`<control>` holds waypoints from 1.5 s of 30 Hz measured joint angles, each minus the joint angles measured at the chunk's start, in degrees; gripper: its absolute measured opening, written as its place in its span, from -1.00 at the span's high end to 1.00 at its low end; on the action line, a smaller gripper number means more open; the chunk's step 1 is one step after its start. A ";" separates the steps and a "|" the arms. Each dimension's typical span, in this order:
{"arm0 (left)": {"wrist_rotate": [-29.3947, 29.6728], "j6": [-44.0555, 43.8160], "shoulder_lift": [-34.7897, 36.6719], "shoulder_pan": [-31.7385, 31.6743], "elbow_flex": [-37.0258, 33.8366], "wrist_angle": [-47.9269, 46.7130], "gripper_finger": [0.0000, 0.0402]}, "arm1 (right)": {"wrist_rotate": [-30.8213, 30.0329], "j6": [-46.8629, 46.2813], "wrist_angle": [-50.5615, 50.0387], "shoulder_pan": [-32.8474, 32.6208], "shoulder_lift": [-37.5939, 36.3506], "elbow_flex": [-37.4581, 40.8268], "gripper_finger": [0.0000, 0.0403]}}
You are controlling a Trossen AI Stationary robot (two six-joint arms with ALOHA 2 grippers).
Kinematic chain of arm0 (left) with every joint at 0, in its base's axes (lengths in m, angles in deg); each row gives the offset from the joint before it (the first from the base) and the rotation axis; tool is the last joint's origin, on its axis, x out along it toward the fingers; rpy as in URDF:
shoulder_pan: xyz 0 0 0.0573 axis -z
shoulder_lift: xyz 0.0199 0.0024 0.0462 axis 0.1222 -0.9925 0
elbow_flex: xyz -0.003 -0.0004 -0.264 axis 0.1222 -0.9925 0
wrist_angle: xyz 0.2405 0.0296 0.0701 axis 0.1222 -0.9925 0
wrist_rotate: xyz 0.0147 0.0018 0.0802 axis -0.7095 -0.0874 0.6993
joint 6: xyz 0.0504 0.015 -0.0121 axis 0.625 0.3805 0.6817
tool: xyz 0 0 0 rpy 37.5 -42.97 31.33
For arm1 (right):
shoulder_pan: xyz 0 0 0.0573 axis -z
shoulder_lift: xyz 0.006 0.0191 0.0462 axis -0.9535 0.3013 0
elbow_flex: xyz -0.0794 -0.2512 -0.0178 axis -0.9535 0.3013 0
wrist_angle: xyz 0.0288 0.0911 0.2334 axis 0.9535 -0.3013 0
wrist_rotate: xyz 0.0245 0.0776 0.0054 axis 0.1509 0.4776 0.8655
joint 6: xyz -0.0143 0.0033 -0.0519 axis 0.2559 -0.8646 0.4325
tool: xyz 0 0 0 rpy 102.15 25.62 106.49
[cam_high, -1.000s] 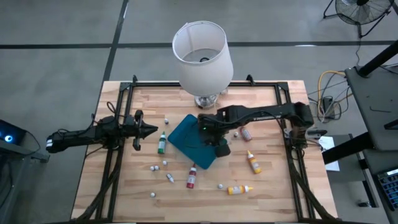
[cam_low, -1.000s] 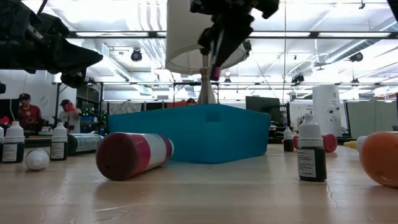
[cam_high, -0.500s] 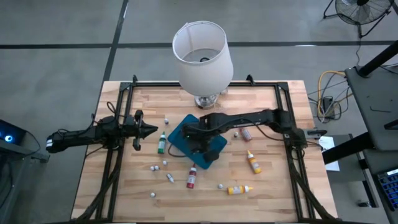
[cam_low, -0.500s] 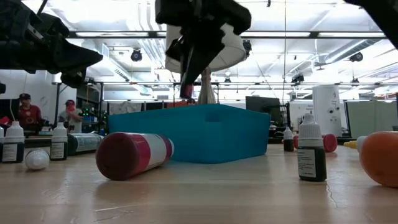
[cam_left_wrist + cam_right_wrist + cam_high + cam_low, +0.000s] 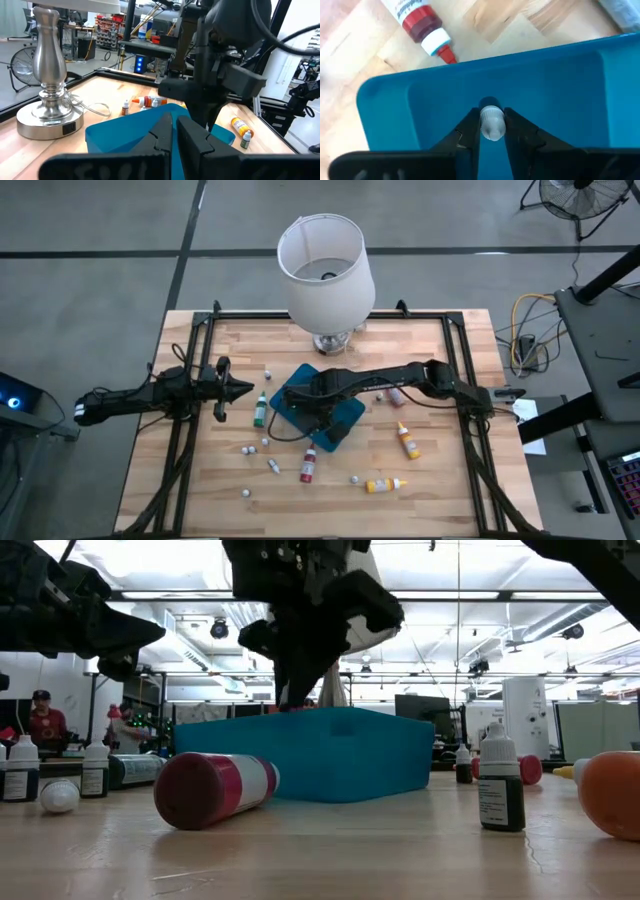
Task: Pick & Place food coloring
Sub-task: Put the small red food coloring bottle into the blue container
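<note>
My right gripper (image 5: 306, 402) reaches down into the teal tray (image 5: 345, 420) at mid-table, shut on a small food coloring bottle whose pale cap (image 5: 492, 122) shows between the fingers. In the low view the gripper (image 5: 292, 700) dips behind the tray's wall (image 5: 330, 755), which hides the bottle's body. More food coloring bottles lie on the wood: green (image 5: 260, 410), red (image 5: 308, 465), orange (image 5: 408, 440) and yellow (image 5: 383, 484). My left gripper (image 5: 245, 390) waits shut and level at the table's left. My right gripper pinches the small bottle between its two fingers just by its pale cap (image 5: 492, 131). The fingers (image 5: 467, 132) come steeply from above, pointing down into the tray. The bottle's body lies beyond the cap and is hidden; whether it touches the tray floor I cannot tell.
A lamp with a white shade (image 5: 325, 265) stands at the table's far edge behind the tray. Another bottle (image 5: 396, 394) lies right of the tray, and a red one (image 5: 420, 22) next to its near corner. Small white caps (image 5: 266, 443) are scattered at the near left.
My right gripper has swung toward the table's left and sunk from above the tray down inside its walls, rolling its wrist on the way. It has kept the small bottle between its fingers throughout.
</note>
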 joint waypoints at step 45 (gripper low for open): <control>0.01 -0.01 0.00 0.00 0.00 0.00 1.00 | -0.27 1.00 4.05 0.00 4.59 3.87 0.68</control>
